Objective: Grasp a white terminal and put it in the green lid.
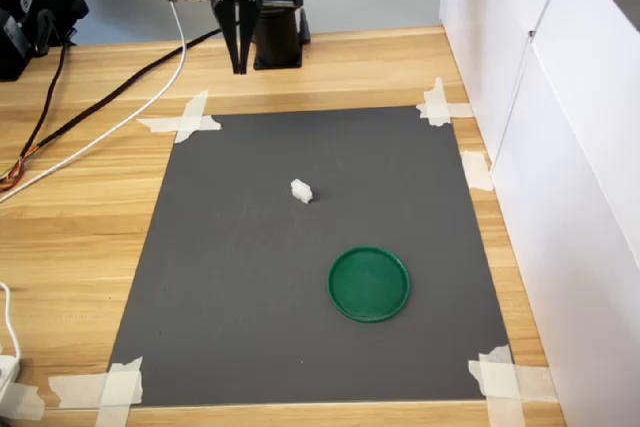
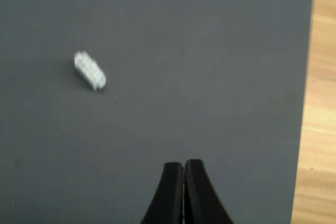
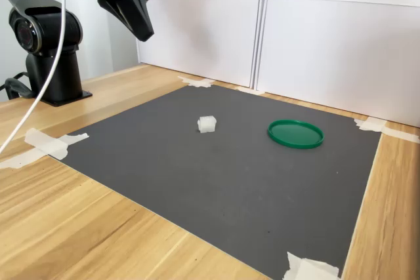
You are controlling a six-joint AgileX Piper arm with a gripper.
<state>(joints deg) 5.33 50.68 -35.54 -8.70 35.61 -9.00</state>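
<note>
A small white terminal [image 1: 301, 190] [image 3: 207, 123] [image 2: 90, 70] lies on the dark grey mat, near its middle. The round green lid [image 1: 369, 283] [image 3: 295, 133] rests flat on the mat, nearer the first exterior view's lower right, with nothing in it. My gripper [image 1: 240, 65] [image 3: 146, 33] [image 2: 183, 167] hangs high above the mat's far edge, well away from the terminal. Its black fingers are pressed together and hold nothing. The lid is out of the wrist view.
The mat [image 1: 250, 277] is taped at its corners to a wooden table [image 1: 80, 217]. White panels [image 1: 560, 147] wall off the first exterior view's right side. The arm's base [image 3: 49, 63] and cables [image 1: 100, 117] sit at the far end.
</note>
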